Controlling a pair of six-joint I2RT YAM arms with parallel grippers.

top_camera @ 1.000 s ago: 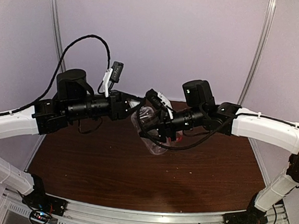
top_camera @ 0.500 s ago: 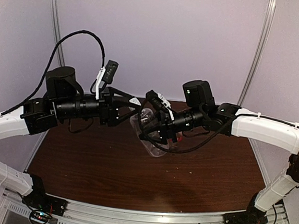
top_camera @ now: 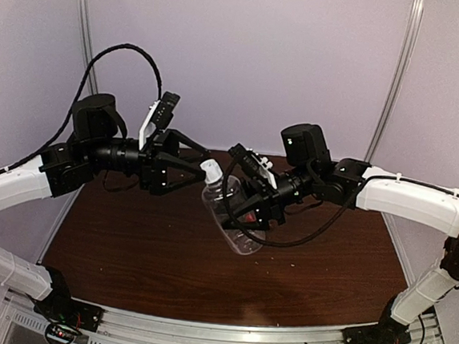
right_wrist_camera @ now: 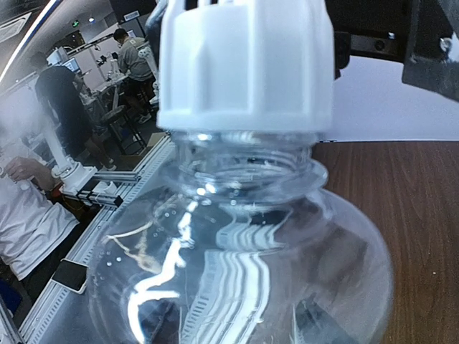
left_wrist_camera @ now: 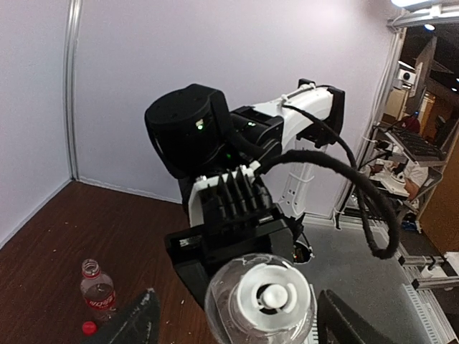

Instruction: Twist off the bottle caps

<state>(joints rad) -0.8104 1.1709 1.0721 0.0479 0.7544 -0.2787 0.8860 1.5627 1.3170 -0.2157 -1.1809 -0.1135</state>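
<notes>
One cap left to turn, by the look of it. Held in mid-air above the middle of the table (top_camera: 127, 243) by the right gripper (top_camera: 246, 210): plain bottle (top_camera: 244, 239), tilted, long axis running from base at lower right up to neck at upper left, straight toward the left gripper (top_camera: 201, 169). Right jaws closed partway, clamped round the clear body. White cap (left_wrist_camera: 267, 294) on the neck, not yet off, seen end-on from the left wrist and centred between the left fingers (left_wrist_camera: 136, 322). Left jaws spread wide, gripping nothing. From above, cap right at the fingertips; touching or just clear, impossible to tell. Nearer to the cap by far: left gripper. Calls for closing across that axis, then twisting about it. Elsewhere on the table: red-label bottle (left_wrist_camera: 98, 290) upright, neck open, red cap (left_wrist_camera: 89, 328) lying just beside its base.
</notes>
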